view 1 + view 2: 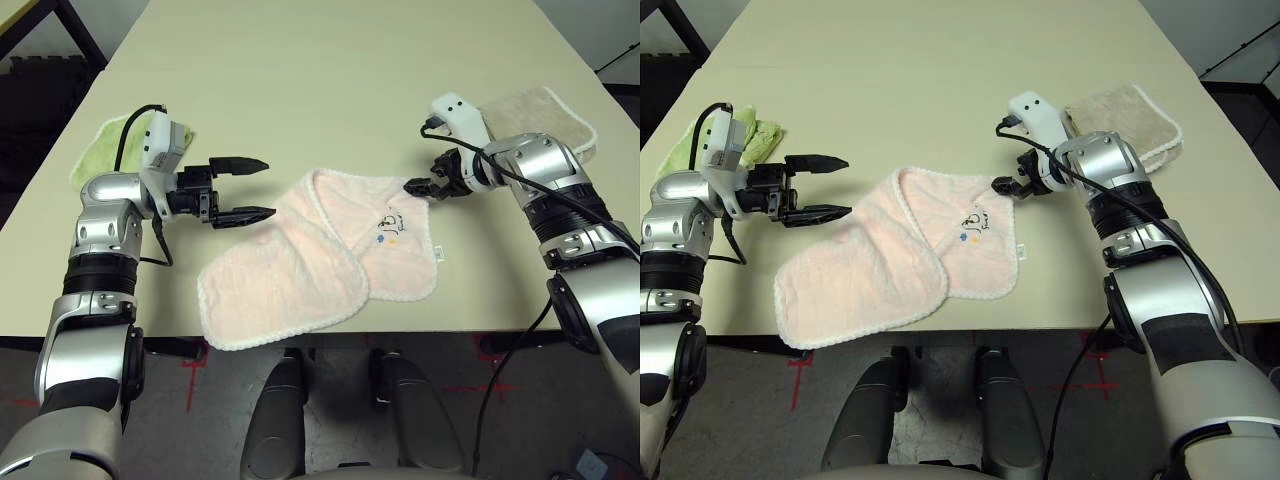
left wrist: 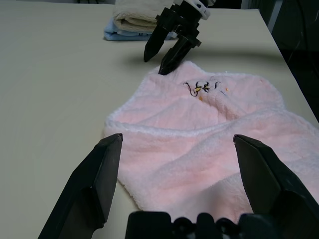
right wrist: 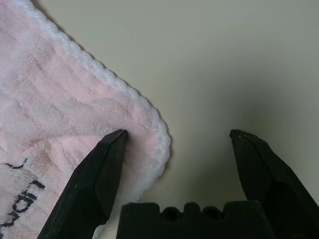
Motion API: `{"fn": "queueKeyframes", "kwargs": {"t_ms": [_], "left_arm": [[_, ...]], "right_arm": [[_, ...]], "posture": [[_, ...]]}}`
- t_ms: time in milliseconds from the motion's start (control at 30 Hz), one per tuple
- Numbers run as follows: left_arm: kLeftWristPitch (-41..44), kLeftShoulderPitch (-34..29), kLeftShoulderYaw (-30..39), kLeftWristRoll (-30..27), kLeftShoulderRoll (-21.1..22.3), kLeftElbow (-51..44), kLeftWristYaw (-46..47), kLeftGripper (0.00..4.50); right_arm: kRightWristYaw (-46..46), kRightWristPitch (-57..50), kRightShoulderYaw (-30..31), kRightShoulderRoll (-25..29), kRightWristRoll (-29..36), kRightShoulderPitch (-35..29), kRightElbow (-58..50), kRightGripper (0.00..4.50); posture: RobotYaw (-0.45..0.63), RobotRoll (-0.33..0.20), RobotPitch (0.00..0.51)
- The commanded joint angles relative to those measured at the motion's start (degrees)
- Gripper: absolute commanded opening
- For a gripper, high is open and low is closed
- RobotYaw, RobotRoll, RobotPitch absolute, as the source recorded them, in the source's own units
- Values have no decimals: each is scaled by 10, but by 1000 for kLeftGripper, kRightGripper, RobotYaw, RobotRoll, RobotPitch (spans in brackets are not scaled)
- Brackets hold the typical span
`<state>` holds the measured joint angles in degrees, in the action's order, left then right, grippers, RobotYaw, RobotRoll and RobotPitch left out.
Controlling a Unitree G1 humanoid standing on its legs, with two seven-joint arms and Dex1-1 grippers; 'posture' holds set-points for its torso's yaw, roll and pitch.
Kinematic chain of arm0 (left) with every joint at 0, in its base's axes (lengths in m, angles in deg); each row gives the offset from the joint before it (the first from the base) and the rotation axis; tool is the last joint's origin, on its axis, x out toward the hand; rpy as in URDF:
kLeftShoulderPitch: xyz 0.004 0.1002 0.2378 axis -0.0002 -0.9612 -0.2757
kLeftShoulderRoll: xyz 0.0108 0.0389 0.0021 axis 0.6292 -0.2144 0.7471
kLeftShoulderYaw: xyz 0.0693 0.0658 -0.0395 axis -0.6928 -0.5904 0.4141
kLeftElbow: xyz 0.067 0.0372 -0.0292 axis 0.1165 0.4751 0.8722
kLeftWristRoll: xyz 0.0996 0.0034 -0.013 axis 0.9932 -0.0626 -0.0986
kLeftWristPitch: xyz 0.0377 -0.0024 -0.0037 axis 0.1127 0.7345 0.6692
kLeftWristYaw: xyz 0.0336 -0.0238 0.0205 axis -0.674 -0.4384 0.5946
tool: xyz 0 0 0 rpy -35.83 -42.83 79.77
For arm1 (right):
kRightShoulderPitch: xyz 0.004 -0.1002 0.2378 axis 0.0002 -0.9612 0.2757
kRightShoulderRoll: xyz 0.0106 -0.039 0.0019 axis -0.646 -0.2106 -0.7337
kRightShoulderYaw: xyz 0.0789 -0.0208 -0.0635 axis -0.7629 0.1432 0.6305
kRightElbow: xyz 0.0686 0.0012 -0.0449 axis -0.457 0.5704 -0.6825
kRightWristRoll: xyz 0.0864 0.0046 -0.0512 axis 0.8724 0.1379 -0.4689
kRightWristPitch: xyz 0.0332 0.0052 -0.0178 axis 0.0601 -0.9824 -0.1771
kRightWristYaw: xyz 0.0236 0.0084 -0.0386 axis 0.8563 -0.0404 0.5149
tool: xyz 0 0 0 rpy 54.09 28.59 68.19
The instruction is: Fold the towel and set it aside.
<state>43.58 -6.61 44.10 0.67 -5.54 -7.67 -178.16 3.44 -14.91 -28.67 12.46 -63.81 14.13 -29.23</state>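
- The pale pink terry towel with white scalloped trim lies loosely doubled near the table's front edge, not yet neatly folded.
- The right gripper, jaws spread, straddles its far corner, probably to pinch it.
- The left gripper waits open beside the towel's left edge.

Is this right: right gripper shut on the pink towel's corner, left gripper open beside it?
Not quite. The right gripper is open, its fingers straddling the pink towel corner, as the right wrist view shows. The left gripper is open beside it.

Dark embroidered mark on pink towel too small to read; no other text.
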Motion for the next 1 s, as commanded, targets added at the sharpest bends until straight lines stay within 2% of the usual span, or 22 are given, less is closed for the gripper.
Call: {"fn": "queueKeyframes", "kwargs": {"t_ms": [33, 233, 367, 533, 633, 833, 1000], "left_arm": [[6, -10, -4, -8, 4, -20, -2, 4500], [20, -19, -5, -10, 9, -36, -2, 4500], [31, -27, -4, -14, 12, -48, -3, 4500], [49, -36, -3, -18, 18, -63, -1, 4500], [55, -35, -3, -19, 20, -66, 2, 4500], [70, -32, 1, -23, 21, -71, 18, 4500], [85, -31, 1, -29, 16, -79, 36, 4500]], "right_arm": [[-2, 10, 10, -14, -11, -6, 27, 3498], [-1, 17, 7, -33, -15, -10, 44, 1389], [-10, 9, -24, -37, -5, 1, 49, 28], [-21, 11, -87, -35, 31, 12, 47, 28], [-20, 51, -112, -30, 49, 7, 34, 28], [-25, 322, -192, -40, 103, -33, -20, 28], [-25, 423, -197, -39, 105, -45, -19, 28]], "posture": [[13, 0, 218], [19, 0, 227], [15, 0, 234], [13, 0, 243], [12, 0, 244], [11, 0, 236], [11, 0, 231]]}}
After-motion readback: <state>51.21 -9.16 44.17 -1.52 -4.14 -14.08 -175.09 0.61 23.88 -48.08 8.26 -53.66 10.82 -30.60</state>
